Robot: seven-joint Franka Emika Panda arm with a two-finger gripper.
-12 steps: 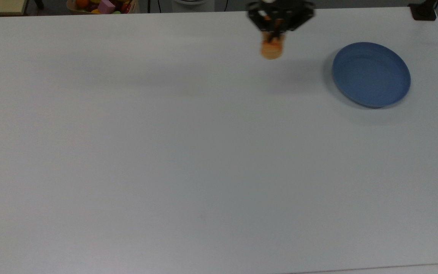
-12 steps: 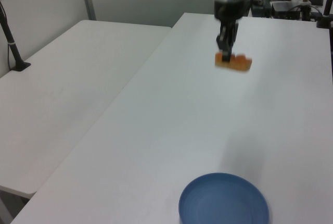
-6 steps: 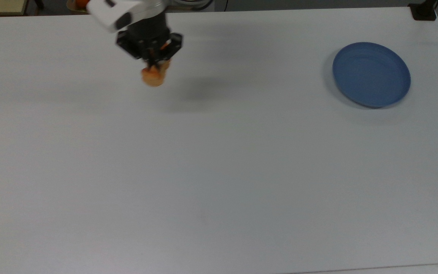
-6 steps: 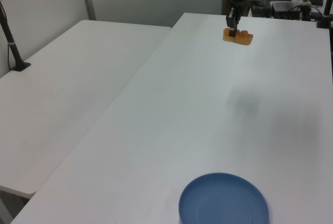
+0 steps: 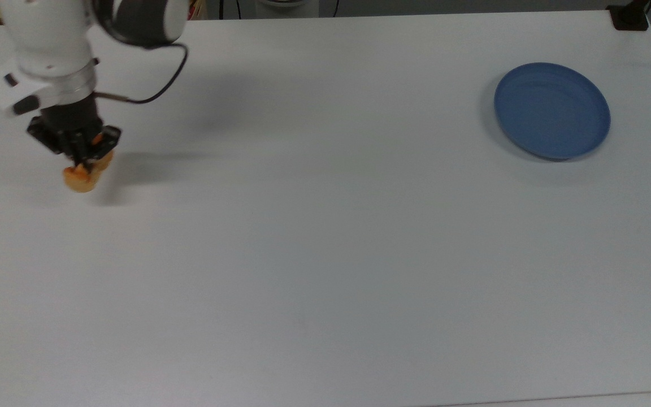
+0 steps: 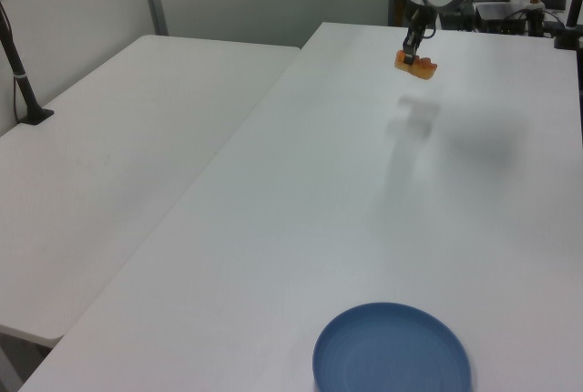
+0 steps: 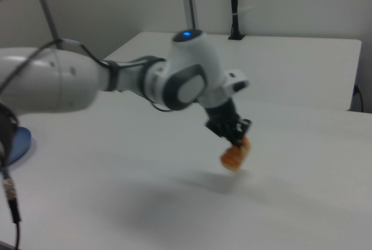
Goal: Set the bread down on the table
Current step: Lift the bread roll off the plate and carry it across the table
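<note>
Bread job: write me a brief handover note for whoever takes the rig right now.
Claw: shut on the bread, held in the air.
Bread: hanging over the table near the top view's left edge, tilted, shadow beneath it in the right view.
Blue plate: holds nothing, far off at the top view's right.
Done: bread gripped and off the plate.
Left: lower it to the tabletop, release, retreat.

My gripper (image 5: 83, 160) is black, sitting below my glossy white arm (image 5: 48, 51) with its dark grey joint cap, a thin black cable looping off it, and a small blue light glowing on top of the joint in the right view. The bread (image 5: 82, 176) is golden-orange with a ridged, segmented top. The table (image 5: 325, 254) is plain smooth white with no pattern, and the plate (image 5: 551, 110) is a solid matte blue.
</note>
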